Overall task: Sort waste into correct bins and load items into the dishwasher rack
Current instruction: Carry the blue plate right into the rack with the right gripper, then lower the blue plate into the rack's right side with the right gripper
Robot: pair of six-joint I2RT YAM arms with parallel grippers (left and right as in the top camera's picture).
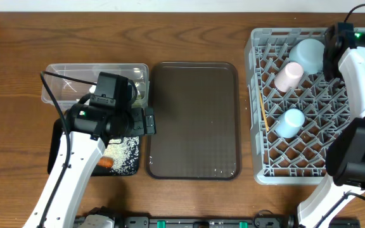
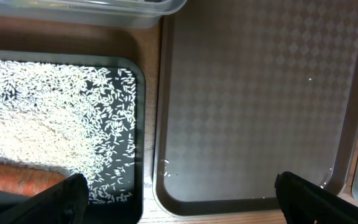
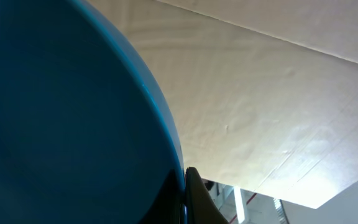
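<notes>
My left gripper (image 2: 179, 202) hangs open above the gap between the black tray (image 2: 138, 124) and the brown tray (image 2: 260, 93), holding nothing. White rice (image 2: 42, 124) and an orange carrot (image 2: 17, 177) lie in the black tray. The clear tub (image 1: 62, 73) stands behind it. My right gripper (image 3: 183, 196) is shut on the rim of the blue plate (image 3: 61, 124), held up over the far right of the grey rack (image 1: 258, 95). A pink cup (image 1: 288, 76), a pale-blue bowl (image 1: 308, 54), a light-blue cup (image 1: 289, 122) and chopsticks (image 1: 262, 111) sit in the rack.
The brown serving tray (image 1: 194, 120) lies between the bins and the rack, with a few stray rice grains (image 2: 165, 165) at its near left corner. The left arm (image 1: 75, 164) covers part of the black tray and the tub. The right arm (image 1: 360, 95) reaches over the rack's right side.
</notes>
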